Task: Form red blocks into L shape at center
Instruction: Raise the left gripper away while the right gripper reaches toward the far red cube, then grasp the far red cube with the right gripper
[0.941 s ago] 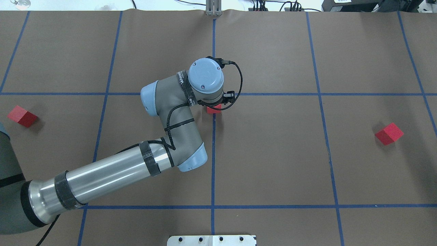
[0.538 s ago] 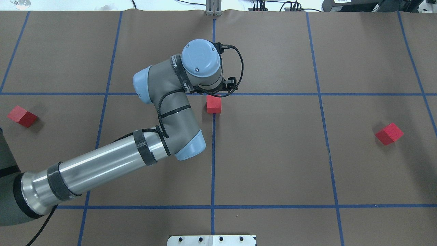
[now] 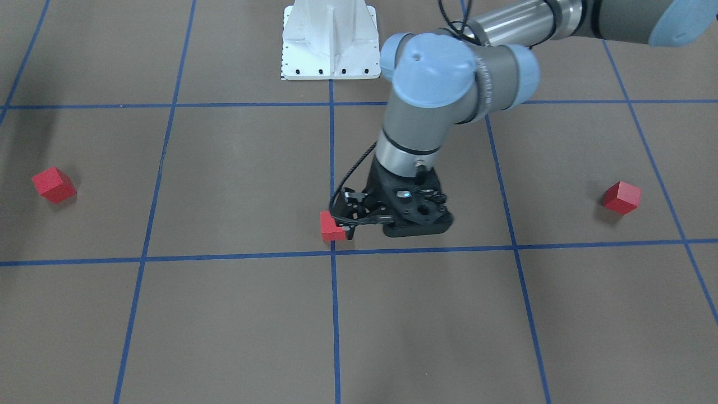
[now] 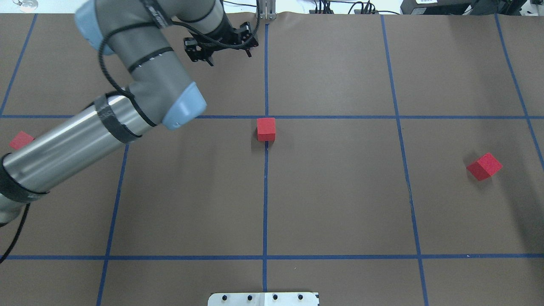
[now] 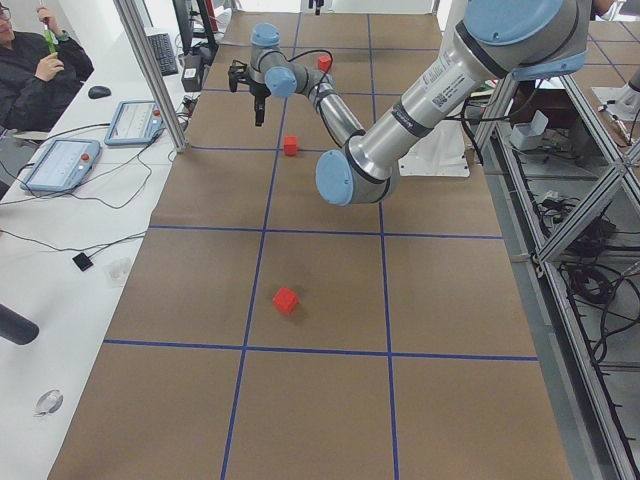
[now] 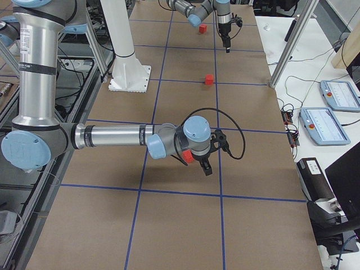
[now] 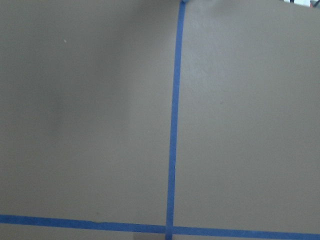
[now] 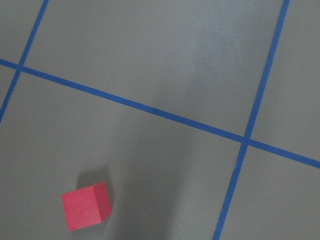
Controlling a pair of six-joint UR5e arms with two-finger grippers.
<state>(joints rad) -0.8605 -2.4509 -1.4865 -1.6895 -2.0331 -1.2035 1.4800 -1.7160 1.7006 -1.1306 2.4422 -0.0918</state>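
One red block (image 4: 266, 129) sits on the centre line just below the grid crossing. A second red block (image 4: 484, 166) lies far right, and a third (image 4: 20, 139) far left is half hidden by my left arm. In the overhead view my left gripper (image 4: 221, 46) is open and empty, raised near the table's far edge, well clear of the centre block. The front-facing view shows it high above the table, beside that block (image 3: 332, 227) in the picture. My right gripper (image 6: 205, 164) shows in the right side view, over the right block (image 8: 85, 205). It is open.
The white robot base plate (image 4: 263, 298) is at the near edge. A metal post (image 4: 265, 10) stands at the far edge on the centre line. A side desk with tablets (image 5: 60, 160) and a seated person (image 5: 40, 60) lie beyond the far edge.
My left gripper has left the centre block and moved up and away to the far edge, left of the centre line. The block stays put. My left arm now covers part of the left block.
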